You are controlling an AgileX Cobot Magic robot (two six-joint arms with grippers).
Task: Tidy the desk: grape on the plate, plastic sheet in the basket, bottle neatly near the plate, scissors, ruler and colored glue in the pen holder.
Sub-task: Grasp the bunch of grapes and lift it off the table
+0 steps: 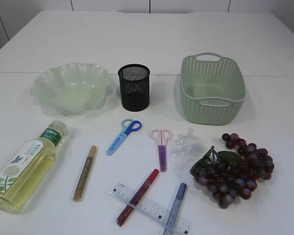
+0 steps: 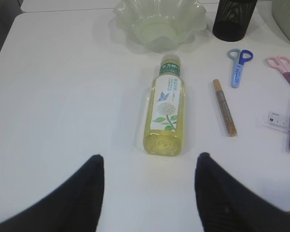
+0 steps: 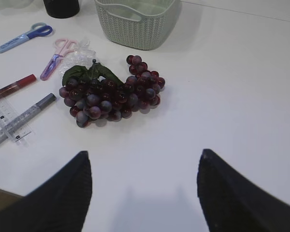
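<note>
A grape bunch (image 1: 235,169) lies front right, with the crumpled plastic sheet (image 1: 185,147) beside it. The bottle (image 1: 27,166) lies on its side front left. Blue scissors (image 1: 124,136) and pink scissors (image 1: 161,142) rest mid-table. The ruler (image 1: 149,208) sits on a red glue pen (image 1: 137,196) and a silver-blue one (image 1: 175,208); a gold one (image 1: 85,172) lies apart. Plate (image 1: 44,88), pen holder (image 1: 134,87) and basket (image 1: 213,100) stand behind. My left gripper (image 2: 150,156) is open just short of the bottle (image 2: 166,113). My right gripper (image 3: 145,152) is open before the grape bunch (image 3: 113,94).
The table's left edge (image 2: 9,34) runs well away from the bottle's side, with dark floor beyond. Neither arm shows in the exterior view. A seam (image 1: 264,76) crosses the white table behind the containers.
</note>
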